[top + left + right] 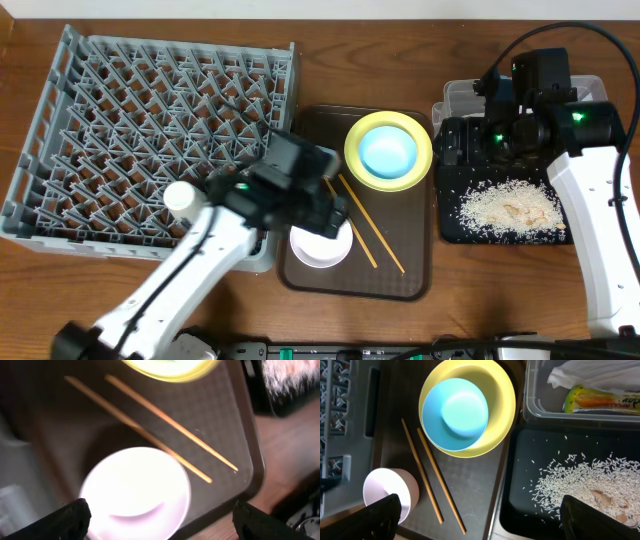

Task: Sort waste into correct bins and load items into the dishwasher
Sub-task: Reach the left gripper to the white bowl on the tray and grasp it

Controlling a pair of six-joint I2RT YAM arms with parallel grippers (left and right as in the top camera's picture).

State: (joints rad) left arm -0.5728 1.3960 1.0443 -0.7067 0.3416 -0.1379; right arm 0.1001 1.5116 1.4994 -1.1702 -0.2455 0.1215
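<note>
White bowl (135, 492) sits right below the left gripper (165, 521), whose fingers (60, 520) are spread wide and hold nothing, one tip off each side of its near rim. The chopsticks (170, 422) lie just beside the bowl's far edge, slanting across the brown tray (245, 445); a straight lift should miss them. The dish rack (150, 130) stands just left of the tray. The right gripper (480, 521), also parted and empty, hangs over the black tray (520, 510), well apart.

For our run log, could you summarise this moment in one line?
left gripper open over round white bowl; right gripper open; whitish rice scraps in shallow black tray
</note>
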